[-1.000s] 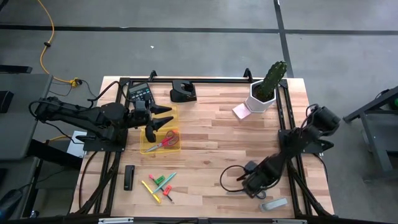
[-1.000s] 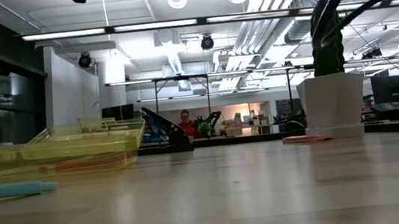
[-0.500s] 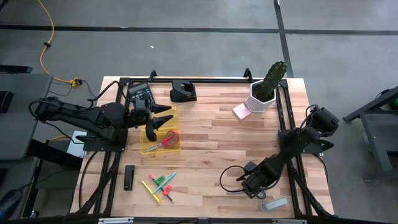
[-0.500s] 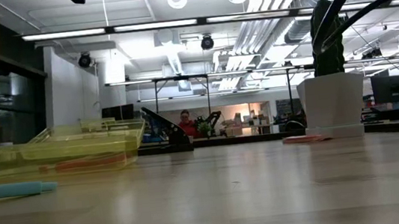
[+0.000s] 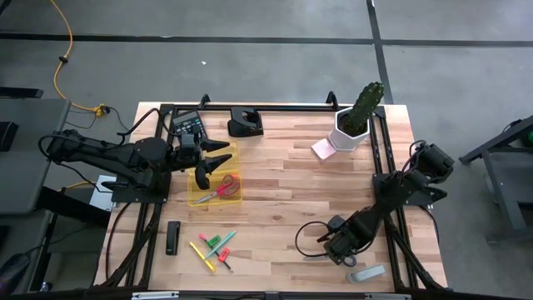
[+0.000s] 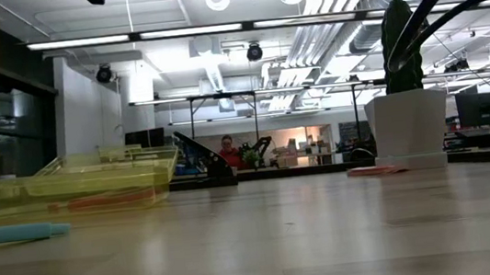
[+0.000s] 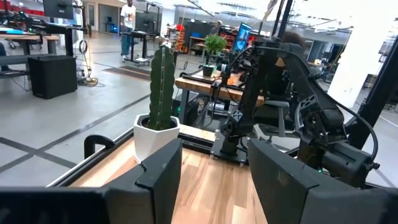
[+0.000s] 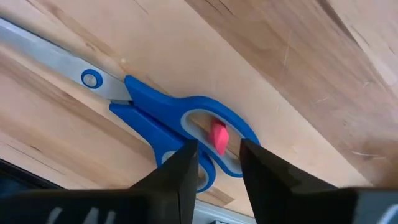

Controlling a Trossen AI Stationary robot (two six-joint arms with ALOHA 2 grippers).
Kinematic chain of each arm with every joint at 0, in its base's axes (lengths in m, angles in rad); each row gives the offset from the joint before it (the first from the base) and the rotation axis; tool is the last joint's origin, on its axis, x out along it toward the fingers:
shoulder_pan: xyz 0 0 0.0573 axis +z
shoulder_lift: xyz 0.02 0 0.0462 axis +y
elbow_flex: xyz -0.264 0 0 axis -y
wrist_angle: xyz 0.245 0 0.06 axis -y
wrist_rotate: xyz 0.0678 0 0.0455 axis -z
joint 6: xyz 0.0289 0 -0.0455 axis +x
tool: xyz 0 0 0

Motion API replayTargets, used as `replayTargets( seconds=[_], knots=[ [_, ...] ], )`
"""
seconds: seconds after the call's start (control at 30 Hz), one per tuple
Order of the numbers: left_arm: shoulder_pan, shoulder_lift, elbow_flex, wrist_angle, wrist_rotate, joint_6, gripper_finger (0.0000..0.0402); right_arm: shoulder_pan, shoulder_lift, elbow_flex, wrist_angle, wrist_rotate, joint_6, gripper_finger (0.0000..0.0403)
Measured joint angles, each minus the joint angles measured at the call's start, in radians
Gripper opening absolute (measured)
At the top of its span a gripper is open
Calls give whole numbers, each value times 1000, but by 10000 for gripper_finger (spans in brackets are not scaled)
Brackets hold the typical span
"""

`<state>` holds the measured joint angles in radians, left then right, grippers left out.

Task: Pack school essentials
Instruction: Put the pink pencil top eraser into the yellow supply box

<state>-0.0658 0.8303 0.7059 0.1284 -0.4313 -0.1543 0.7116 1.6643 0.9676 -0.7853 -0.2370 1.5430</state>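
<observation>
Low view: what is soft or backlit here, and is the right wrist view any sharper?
Low view: the near teal pen is blurred, the cactus a dark silhouette against ceiling lights. Right wrist view: blue-handled scissors crisp, the fingers dark.

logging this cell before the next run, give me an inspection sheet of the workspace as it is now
surface: wooden table, black frame rails along its edges.
job's things: red-handled scissors in the yellow tray; pens loose near the front edge; pink note pad beside the cactus pot; blue-handled scissors flat on the wood.
clutter: cactus, calculator, black holder, black bar, grey item.
grippers: left gripper open above the tray; right gripper open, low over the blue scissor handles.
cables: black loop by the right arm; yellow cord on the floor.
surroundings: a person far behind.
</observation>
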Motion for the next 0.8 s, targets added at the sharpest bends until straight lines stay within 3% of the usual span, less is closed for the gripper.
replayTargets(
  seconds=[0.57,0.8],
  knots=[
    [0,0,0,1,0,-1,172,0,38,0,37,-17,-2,106],
    [0,0,0,1,0,0,172,0,38,0,34,-17,-3,69]
  ],
)
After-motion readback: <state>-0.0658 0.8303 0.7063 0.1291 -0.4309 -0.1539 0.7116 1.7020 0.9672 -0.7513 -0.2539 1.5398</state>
